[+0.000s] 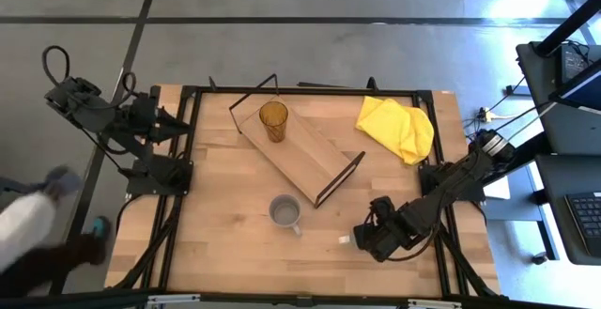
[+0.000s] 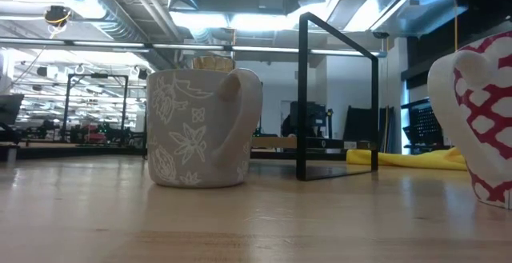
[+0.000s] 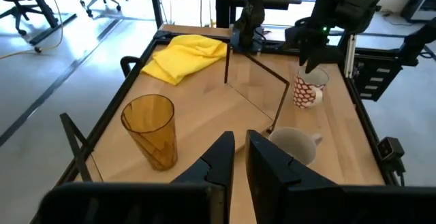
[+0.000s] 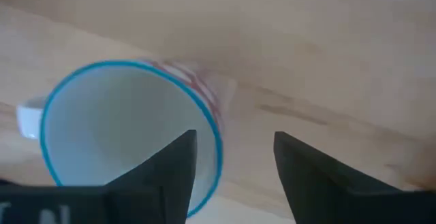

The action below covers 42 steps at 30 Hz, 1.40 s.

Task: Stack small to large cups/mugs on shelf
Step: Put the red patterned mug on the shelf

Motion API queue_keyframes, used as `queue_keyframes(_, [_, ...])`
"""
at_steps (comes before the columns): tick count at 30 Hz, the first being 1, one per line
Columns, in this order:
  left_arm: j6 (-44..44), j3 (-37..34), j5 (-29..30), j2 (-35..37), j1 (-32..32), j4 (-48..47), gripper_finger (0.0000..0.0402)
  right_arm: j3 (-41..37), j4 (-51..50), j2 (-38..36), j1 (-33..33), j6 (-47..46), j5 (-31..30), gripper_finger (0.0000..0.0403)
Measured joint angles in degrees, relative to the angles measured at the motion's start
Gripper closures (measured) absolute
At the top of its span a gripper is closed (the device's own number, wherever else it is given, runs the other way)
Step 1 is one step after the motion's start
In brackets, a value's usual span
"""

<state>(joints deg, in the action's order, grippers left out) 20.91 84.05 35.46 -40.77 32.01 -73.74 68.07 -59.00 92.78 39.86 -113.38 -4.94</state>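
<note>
Table (image 1: 235, 253): right pincer (image 4: 235, 163) over white mug (image 4: 122, 129)

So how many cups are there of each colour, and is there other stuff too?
Amber tumbler: 1
Grey mug: 1
White mug with red pattern: 1
Yellow cloth: 1
Wooden shelf: 1
Total: 5 things, 3 of them cups.

We see a pale wood table (image 1: 235, 243) with a smooth, faintly glossy grain. The shelf (image 1: 299, 151) is light wood with thin black wire ends. The tumbler (image 3: 151, 130) looks like amber translucent plastic. The grey mug (image 2: 202, 127) is matt; at 2 o'clock lies soft yellow cloth (image 1: 396, 127).
</note>
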Motion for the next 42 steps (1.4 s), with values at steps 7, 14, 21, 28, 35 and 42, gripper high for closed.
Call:
queue_keyframes(7, [1.15,0.00,2.94,-0.02,0.00,-0.07,0.0370,-3.14,3.92,-0.60,-1.10,0.92,0.83,0.0214])
queue_keyframes(14, [1.22,0.00,4.52,-0.02,0.00,-0.11,0.0370,-3.14,3.91,-0.60,-5.43,11.66,6.40,0.0303])
queue_keyframes(21, [2.16,0.00,4.55,-0.02,0.00,-0.13,0.0370,-3.13,3.80,-0.62,-8.95,19.46,7.33,0.0379])
queue_keyframes(28, [2.61,0.00,4.58,-0.02,0.00,-0.19,0.0370,-2.52,2.96,-0.64,-11.27,28.49,9.36,0.0379])
queue_keyframes(35, [2.93,0.00,5.99,-0.02,0.00,-0.25,0.0370,4.23,0.82,-0.64,-12.88,38.17,14.15,0.0379])
queue_keyframes(42, [2.96,0.00,6.83,-0.04,0.00,-0.30,0.0370,23.03,-12.39,-0.67,-16.51,44.76,10.18,0.0379])
